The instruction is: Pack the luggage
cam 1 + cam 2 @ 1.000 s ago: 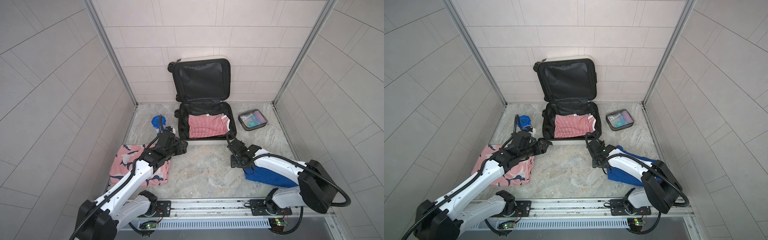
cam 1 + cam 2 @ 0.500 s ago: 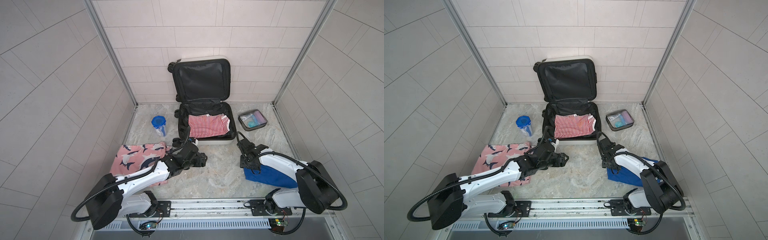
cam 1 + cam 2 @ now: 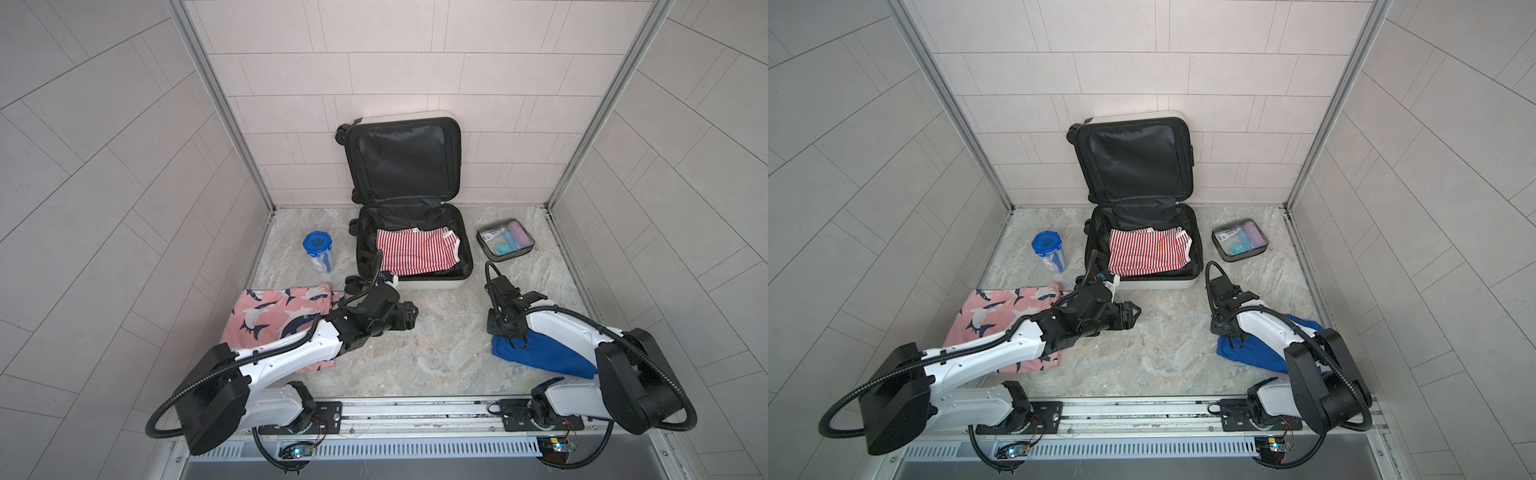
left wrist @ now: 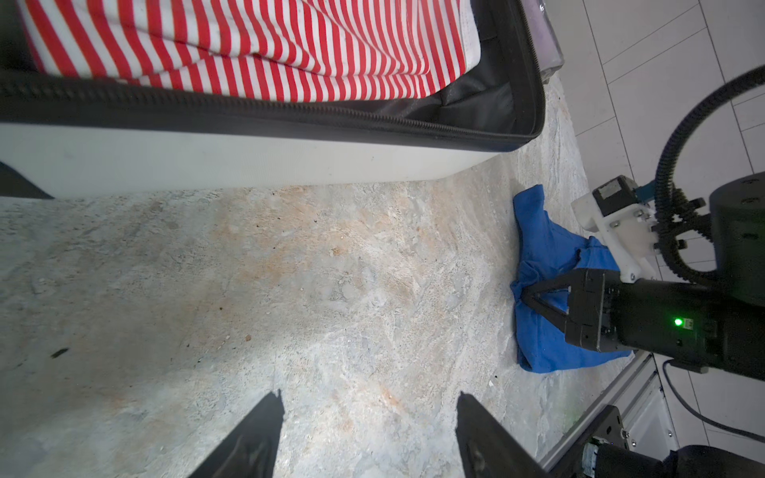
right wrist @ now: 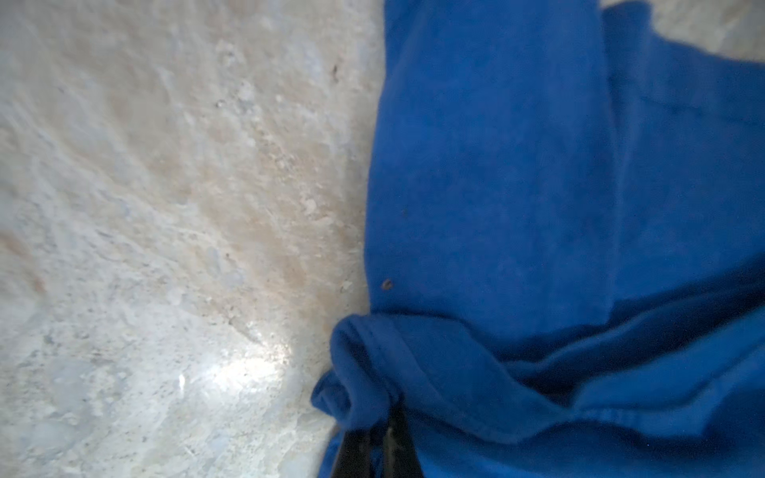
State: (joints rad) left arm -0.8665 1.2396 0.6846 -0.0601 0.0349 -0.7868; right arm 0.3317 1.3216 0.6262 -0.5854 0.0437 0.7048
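Top views, both: luggage point(image 3: 432, 284) lies open at the back, lid leaned on the rear wall so the base is clear for loading; red-striped garment point(image 3: 415, 257) laid in the base. Case sits just beyond the left gripper point(image 3: 409, 316) and further beyond the right gripper point(image 3: 508, 338). Left jaws stand wide w/ nothing btwn them, hovering over bare floor; shark-print cloth point(image 3: 270, 316) lies behind the fingers, under the forearm. Right tips point down onto the near corner of a blue garment point(image 3: 540, 353). Clear pouch point(image 3: 505, 241) well beyond the right fingers, blue-lidded container point(image 3: 318, 245) beyond the left ones (both unpacked). Left wrist view: left fingers point(image 4: 252, 438) spread, empty, only floor btwn; case wall dead ahead of them; off to one side the right tips meet on gathered blue cloth. Right wrist view: right fingers point(image 5: 356, 453) pressed together, a bunched hem fold pinched at their tips, rest of cloth slack on the floor beyond. Judgement: corner pinch prob. chosen so the cloth peels up in one piece for the carry to the case; left parked open, prob. to leave the lane free or catch the trailing end.
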